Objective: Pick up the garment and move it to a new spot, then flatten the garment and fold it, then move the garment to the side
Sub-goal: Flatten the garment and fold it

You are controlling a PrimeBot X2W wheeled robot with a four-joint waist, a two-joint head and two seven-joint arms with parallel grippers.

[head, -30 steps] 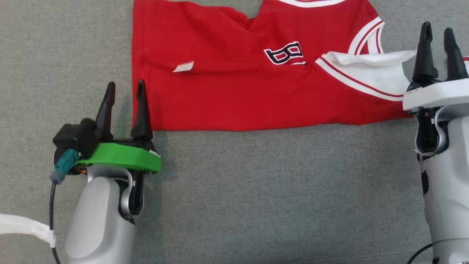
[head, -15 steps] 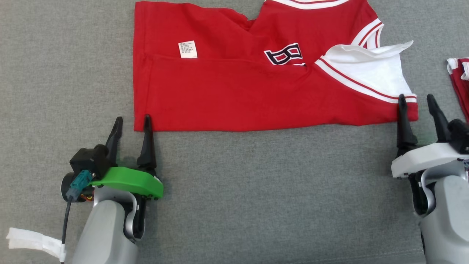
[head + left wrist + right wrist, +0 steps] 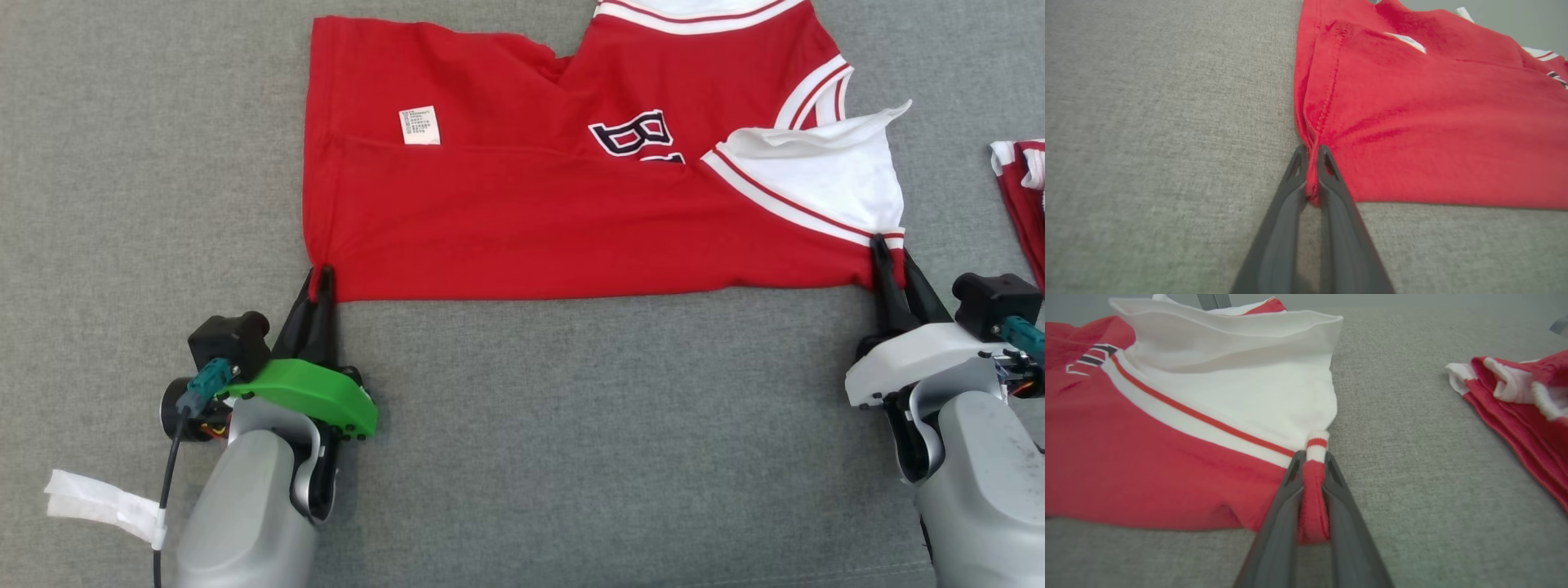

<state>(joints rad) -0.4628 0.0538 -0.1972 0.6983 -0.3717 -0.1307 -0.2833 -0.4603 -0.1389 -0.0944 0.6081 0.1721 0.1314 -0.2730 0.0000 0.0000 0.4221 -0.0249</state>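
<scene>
The garment (image 3: pixel 531 220) is a red jersey with white trim and dark lettering, folded lengthwise on the grey cloth surface. A white care label (image 3: pixel 419 125) shows near its left end. My left gripper (image 3: pixel 320 279) is shut on the jersey's near left corner; in the left wrist view the red hem (image 3: pixel 1312 171) is pinched between the dark fingers (image 3: pixel 1290 192). My right gripper (image 3: pixel 888 260) is shut on the near right corner, where the right wrist view shows a bunched red and white edge (image 3: pixel 1314 477) clamped between its fingers (image 3: pixel 1286 498).
A second red and white garment (image 3: pixel 1020 196) lies at the right edge, also seen as the folded red cloth (image 3: pixel 1519 404) in the right wrist view. A strip of white tape (image 3: pixel 102 506) hangs on the left arm's cable. Grey cloth (image 3: pixel 612 425) spreads in front of the jersey.
Both grippers were open beside the jersey's near corners; now both have closed on them. The near hem is pulled slightly toward me at each corner. The head view has shifted a little.
</scene>
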